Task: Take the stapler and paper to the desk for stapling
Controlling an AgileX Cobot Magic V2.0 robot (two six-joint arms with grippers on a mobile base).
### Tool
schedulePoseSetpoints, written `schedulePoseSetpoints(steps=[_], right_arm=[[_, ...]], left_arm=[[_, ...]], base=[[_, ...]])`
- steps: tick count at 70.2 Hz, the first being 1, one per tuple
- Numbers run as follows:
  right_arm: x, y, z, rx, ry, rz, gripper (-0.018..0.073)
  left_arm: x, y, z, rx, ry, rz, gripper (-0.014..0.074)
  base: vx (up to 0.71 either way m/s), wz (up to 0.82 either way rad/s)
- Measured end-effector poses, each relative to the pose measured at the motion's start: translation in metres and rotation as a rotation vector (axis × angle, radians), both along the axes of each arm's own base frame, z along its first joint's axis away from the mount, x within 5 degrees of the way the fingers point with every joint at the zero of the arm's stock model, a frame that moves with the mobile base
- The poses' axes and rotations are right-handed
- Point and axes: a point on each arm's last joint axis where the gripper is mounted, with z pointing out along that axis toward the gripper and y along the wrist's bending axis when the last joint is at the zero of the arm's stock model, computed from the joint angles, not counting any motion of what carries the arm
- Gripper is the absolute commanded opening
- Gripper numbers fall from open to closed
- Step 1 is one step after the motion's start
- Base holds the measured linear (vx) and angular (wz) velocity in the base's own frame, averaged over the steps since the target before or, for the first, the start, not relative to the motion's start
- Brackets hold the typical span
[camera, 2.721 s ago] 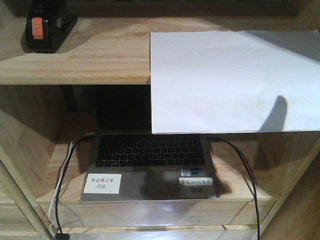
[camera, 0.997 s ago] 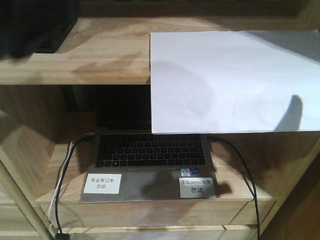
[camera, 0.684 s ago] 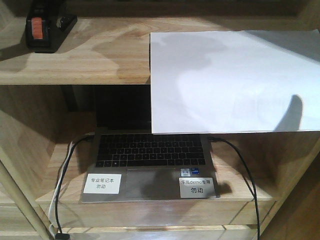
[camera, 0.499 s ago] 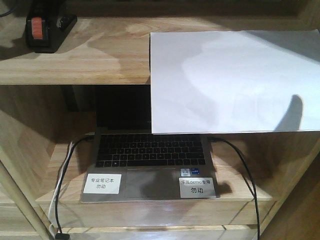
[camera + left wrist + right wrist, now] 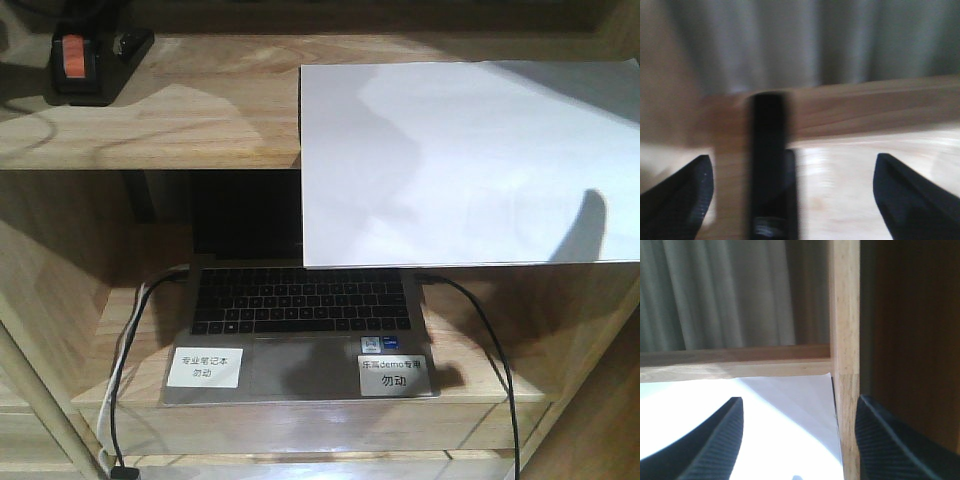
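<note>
Shadows (image 5: 70, 125) have shifted across the pale wood-grain shelf (image 5: 200, 110); stapler (image 5: 85, 60), black with an orange patch, stays at 11 o'clock, flat white paper (image 5: 460, 160) at 2 o'clock overhanging the edge. Left gripper (image 5: 791, 161) and right gripper (image 5: 800, 401) gape wide, empty.

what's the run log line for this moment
stage: pre-grasp | left gripper: open, facing stapler, not gripped | right gripper: open over paper | paper: overhanging upper shelf edge
</note>
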Motion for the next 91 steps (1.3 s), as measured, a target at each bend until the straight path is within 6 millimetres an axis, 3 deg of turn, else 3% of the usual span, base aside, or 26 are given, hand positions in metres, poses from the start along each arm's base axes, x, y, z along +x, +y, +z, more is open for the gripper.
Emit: schedulePoseSetpoints(steps=[20, 47, 69, 81, 91], right_arm=[[0.0, 0.0, 0.0, 0.0, 0.0, 0.0, 0.0452], [0.0, 0.0, 0.0, 0.0, 0.0, 0.0, 0.0452], [0.0, 0.0, 0.0, 0.001, 0.0, 0.0, 0.0452], [0.0, 0.0, 0.0, 0.001, 0.0, 0.0, 0.0452], [0.0, 0.0, 0.0, 0.001, 0.0, 0.0, 0.0452]], left_arm=[[0.016, 0.008, -0.007, 0.0, 0.013, 0.04, 0.0588], [0.043, 0.01, -0.032, 0.008, 0.11, 0.047, 0.0588], [0.049, 0.008, -0.039, -0.002, 0.134, 0.036, 0.0575], [0.049, 0.008, -0.039, -0.002, 0.134, 0.036, 0.0492], [0.049, 0.008, -0.039, -0.004, 0.136, 0.034, 0.0332]], base=[[0.0, 0.0], [0.0, 0.0], [0.0, 0.0], [0.0, 0.0], [0.0, 0.0]])
